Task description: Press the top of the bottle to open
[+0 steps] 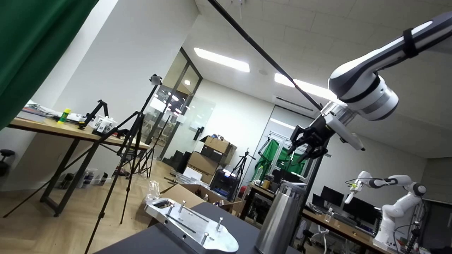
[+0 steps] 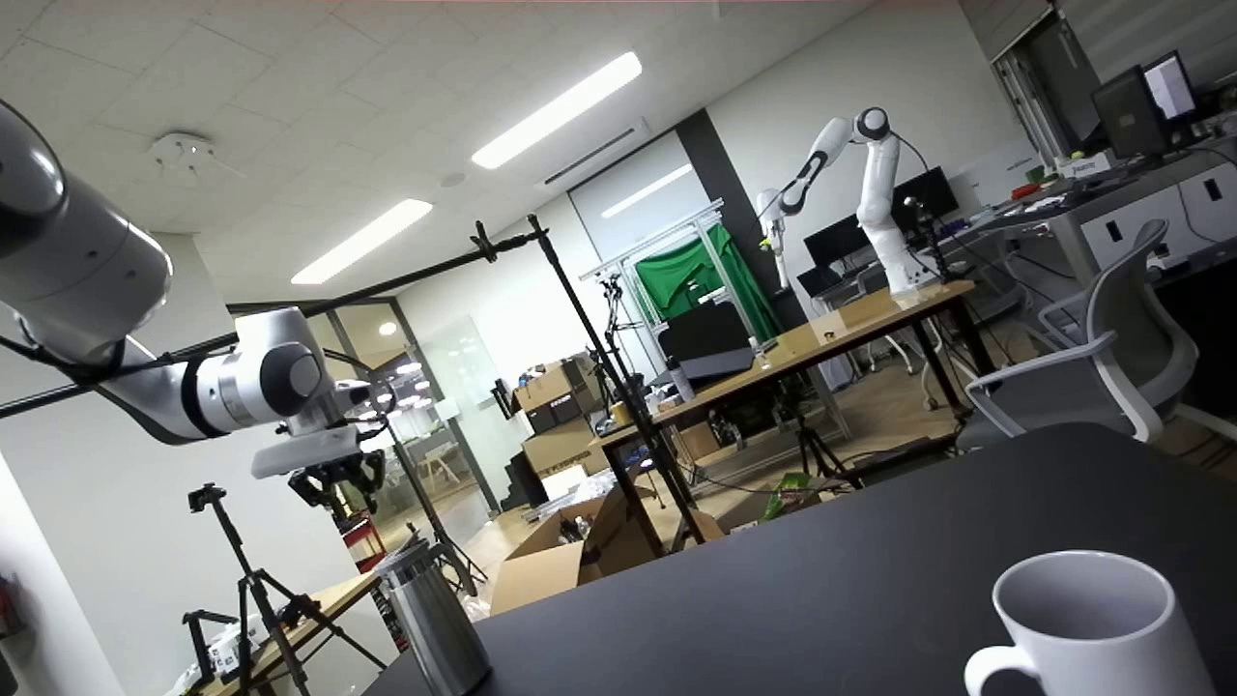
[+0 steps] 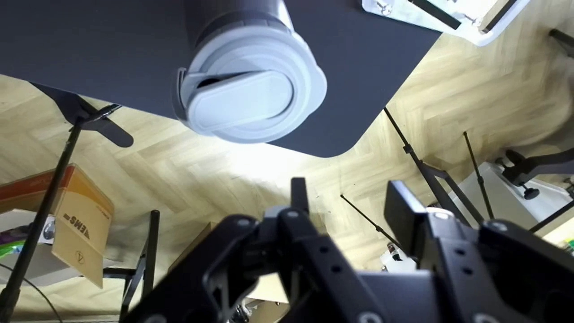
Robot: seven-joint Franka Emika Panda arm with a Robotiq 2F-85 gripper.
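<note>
The bottle, a silver-grey metal cylinder, stands upright on the dark table in both exterior views (image 1: pixel 279 222) (image 2: pixel 440 628). The top of the bottle (image 1: pixel 293 187) is a rounded cap. In the wrist view, seen from above, the top of the bottle (image 3: pixel 251 89) looks light grey under glare, with a long flat tab across it. My gripper (image 1: pixel 295 156) is open and holds nothing. It hangs above the bottle, apart from it, also in an exterior view (image 2: pixel 346 495). In the wrist view the two fingers (image 3: pixel 347 190) stand apart, with floor showing between them and the cap farther up the picture.
The dark table (image 2: pixel 792 599) ends in a rounded corner near the bottle. A silver metal plate (image 1: pixel 192 225) with upright bolts lies beside the bottle. A white mug (image 2: pixel 1111 657) stands on the table. A tripod (image 1: pixel 136 123) and a cardboard box (image 1: pixel 187 195) are beyond it.
</note>
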